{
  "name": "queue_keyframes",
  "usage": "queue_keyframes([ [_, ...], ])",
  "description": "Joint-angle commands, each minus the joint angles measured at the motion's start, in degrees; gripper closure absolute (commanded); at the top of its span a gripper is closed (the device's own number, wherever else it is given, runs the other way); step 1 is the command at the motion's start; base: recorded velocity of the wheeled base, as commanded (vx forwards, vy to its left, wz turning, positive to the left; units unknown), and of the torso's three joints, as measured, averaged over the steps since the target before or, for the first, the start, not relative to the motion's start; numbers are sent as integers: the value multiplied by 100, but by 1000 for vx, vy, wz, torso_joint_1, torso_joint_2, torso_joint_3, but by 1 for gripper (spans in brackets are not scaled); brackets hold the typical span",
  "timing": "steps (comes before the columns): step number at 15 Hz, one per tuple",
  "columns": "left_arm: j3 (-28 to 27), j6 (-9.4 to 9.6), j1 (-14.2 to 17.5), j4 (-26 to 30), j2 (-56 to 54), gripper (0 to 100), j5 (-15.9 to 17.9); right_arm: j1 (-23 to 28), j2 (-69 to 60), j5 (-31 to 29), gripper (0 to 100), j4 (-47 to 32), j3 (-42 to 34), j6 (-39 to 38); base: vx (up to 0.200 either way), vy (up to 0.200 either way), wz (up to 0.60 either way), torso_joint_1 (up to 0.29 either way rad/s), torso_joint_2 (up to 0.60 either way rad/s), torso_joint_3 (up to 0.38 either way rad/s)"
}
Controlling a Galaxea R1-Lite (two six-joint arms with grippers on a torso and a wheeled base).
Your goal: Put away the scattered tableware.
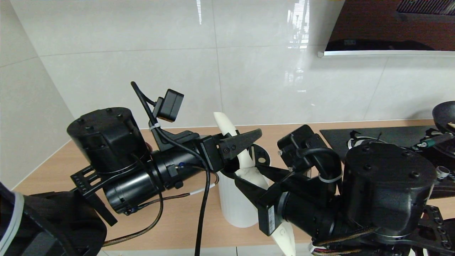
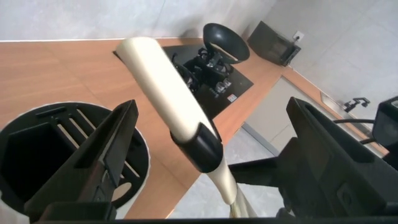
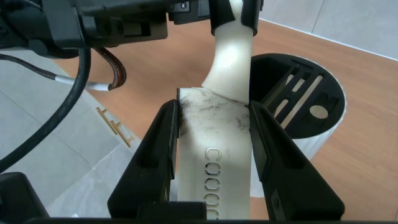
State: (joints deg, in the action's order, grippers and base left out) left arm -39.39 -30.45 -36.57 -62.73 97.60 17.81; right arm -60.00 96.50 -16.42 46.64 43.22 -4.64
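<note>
A cream sheathed knife (image 1: 226,125) stands tilted over a white utensil holder (image 1: 237,209) with a black divided insert (image 3: 297,87). My right gripper (image 3: 214,163) is shut on the sides of the knife's scuffed sheath (image 3: 214,124); from the head it sits low, just right of the holder (image 1: 261,181). My left gripper (image 2: 211,155) is open, its fingers (image 2: 93,162) wide apart on either side of the knife's handle (image 2: 158,81), not touching it. From the head, it hangs above the holder's mouth (image 1: 245,153).
The holder stands on a wooden counter (image 1: 53,177) near its front edge. A black cooktop (image 1: 376,133) with a dark pan (image 2: 227,40) lies to the right. A tiled wall rises behind, with a range hood (image 1: 391,28) at upper right. Thin sticks (image 3: 115,124) lie on the floor below.
</note>
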Motion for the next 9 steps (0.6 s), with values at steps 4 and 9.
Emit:
queue_keyframes([
  [4,10,-5,-8,-2,66,0,-6,-3,27,-1,100,12,-6,-1,0,0,0,0,0,0],
  [9,10,-5,-17,-2,84,100,-14,6,27,-10,100,12,3,7,0,0,0,0,0,0],
])
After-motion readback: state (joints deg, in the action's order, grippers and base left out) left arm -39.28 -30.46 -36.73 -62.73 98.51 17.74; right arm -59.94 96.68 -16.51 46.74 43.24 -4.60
